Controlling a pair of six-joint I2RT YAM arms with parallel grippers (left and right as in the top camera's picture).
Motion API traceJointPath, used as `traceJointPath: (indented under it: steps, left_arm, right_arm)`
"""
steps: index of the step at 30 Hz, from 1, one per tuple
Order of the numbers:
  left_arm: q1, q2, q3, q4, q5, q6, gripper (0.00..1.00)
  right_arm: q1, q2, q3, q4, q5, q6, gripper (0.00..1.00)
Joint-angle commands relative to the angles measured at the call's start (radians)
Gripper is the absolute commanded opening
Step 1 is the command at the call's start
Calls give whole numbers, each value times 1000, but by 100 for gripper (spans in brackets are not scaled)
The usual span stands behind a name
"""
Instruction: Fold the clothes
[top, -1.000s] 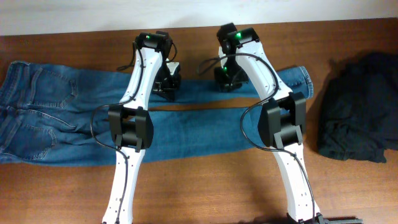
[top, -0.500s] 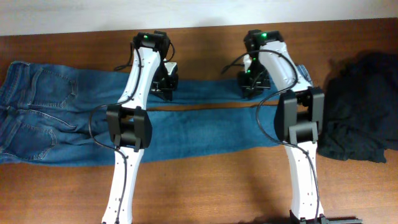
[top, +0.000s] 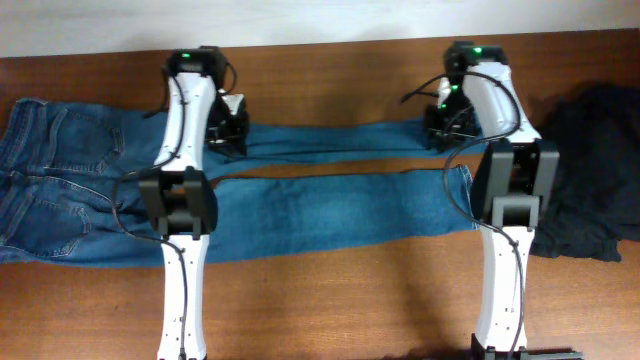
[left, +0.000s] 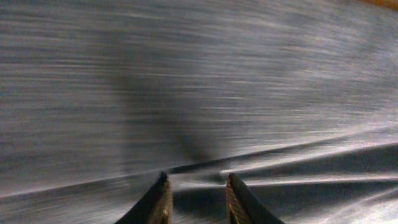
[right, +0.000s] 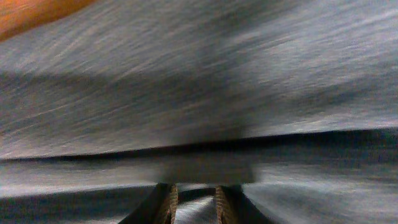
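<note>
The blue jeans lie flat across the table, waistband at the left, both legs running right. My left gripper rests on the far leg near the thigh. In the left wrist view its jaws stand apart over blurred denim, beside a low ridge of cloth. My right gripper sits at the far leg's hem end. In the right wrist view its jaws are part open, with a pale fold of denim between them. The black garment lies crumpled at the right.
The brown wooden table shows bare wood in front of the jeans and in a strip behind them. Both white arms reach from the front edge across the near leg. The black heap lies just right of the right arm.
Both grippers have slid apart along the far leg, the left toward the waist and the right toward the hem. The left jaws have widened. The far leg now lies straighter.
</note>
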Motion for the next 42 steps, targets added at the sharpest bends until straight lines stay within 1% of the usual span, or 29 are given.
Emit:
traceJointPath:
  steps: [1, 3, 5, 6, 9, 11, 12, 13, 14, 15, 16, 18, 19, 20, 23, 24, 25, 27, 29, 30, 32, 37, 39, 42]
  left_arm:
    - [117, 56, -12, 5, -199, 12, 33]
    - [134, 54, -12, 5, -199, 13, 36]
    - [156, 49, -12, 5, -199, 13, 43]
    - [164, 44, -12, 5, -199, 13, 45]
    - [188, 17, -12, 6, -199, 12, 46]
    - [204, -21, -12, 5, -198, 12, 46]
    - [211, -55, -12, 6, -198, 12, 46]
    - [214, -77, -12, 6, -198, 12, 47]
    - [217, -125, -12, 6, -199, 12, 53]
    - [217, -158, -12, 6, -198, 12, 57]
    - [217, -193, -12, 6, -198, 12, 59]
    - [217, -266, -12, 6, -199, 12, 65]
    - [219, -300, -12, 6, -199, 12, 70]
    - [222, -359, -12, 6, -199, 13, 83]
    - [235, -449, -12, 6, -199, 13, 86]
    - [245, -491, -13, 6, -199, 13, 87]
    - [253, -519, -15, 6, -199, 12, 92]
    - [286, -612, -64, 6, -198, 12, 94]
    - [307, -661, -113, 6, -199, 12, 99]
    - [325, -696, -159, 6, -199, 12, 99]
    - [361, -745, -238, 6, -200, 12, 99]
    - [470, -767, -361, 20, -222, 13, 99]
    - [539, -766, -453, 76, -222, 24, 99]
    - [601, -766, -551, 159, -221, 55, 99]
  right_arm:
    - [-106, 11, -25, 7, 147, 11, 31]
    - [-123, 11, -25, 3, 147, 11, 33]
    - [-145, 11, -19, -3, 148, 11, 37]
    - [-151, 10, -14, -5, 148, 11, 38]
    - [-165, 9, 37, -35, 148, 11, 40]
    - [-167, 8, 99, -76, 148, 11, 44]
    - [-167, 8, 185, -133, 147, 11, 51]
    - [-167, 8, 224, -160, 148, 11, 58]
    - [-166, 8, 351, -245, 148, 11, 74]
    - [-166, 8, 401, -281, 147, 11, 79]
    - [-166, 1, 474, -294, 129, -10, 99]
    - [-164, -66, 483, -294, 67, -15, 99]
    - [-164, -113, 482, -294, 19, -15, 99]
    - [-162, -167, 480, -294, -24, -15, 99]
    - [-150, -285, 450, -294, -56, -15, 99]
    - [-137, -354, 409, -294, -55, -16, 99]
    - [-128, -413, 361, -294, -48, -26, 99]
    - [-103, -547, 211, -294, -5, -31, 99]
    - [-90, -637, 81, -294, 35, -31, 99]
    - [-87, -671, 25, -294, 49, -31, 99]
    - [-85, -755, -147, -294, 65, -31, 98]
    - [-88, -829, -459, -279, 64, -30, 99]
    - [-86, -829, -586, -217, 64, -30, 99]
    - [-86, -829, -743, -137, 50, -30, 99]
